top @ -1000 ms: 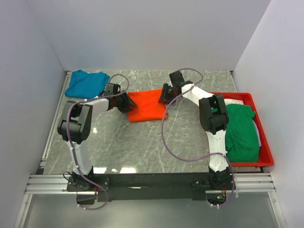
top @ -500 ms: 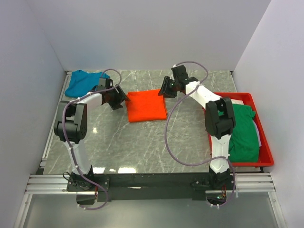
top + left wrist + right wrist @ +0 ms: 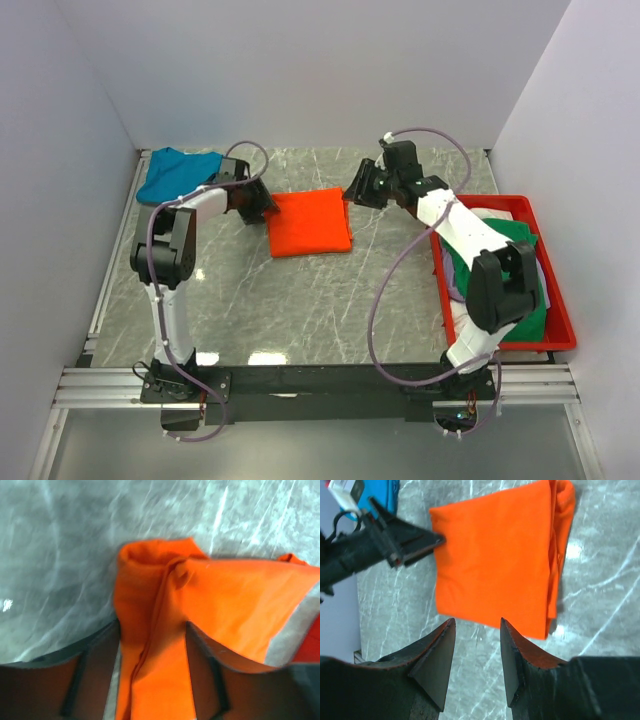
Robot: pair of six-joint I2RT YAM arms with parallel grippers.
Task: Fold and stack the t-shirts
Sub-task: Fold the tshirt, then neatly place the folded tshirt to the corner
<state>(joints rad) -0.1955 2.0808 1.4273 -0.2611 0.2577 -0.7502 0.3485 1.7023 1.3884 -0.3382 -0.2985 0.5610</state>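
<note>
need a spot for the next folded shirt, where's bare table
Bare marble table lies between the orange t-shirt and the arm bases. Crowded: left claw and right claw at that shirt; red tray is full.

Orange t-shirt, teal t-shirt, green t-shirt, red tray, grey white-veined table.

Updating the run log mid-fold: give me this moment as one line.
left gripper: closing on edge of orange t-shirt | right gripper: open, off cloth | teal t-shirt: far-left corner | green t-shirt: in red tray
</note>
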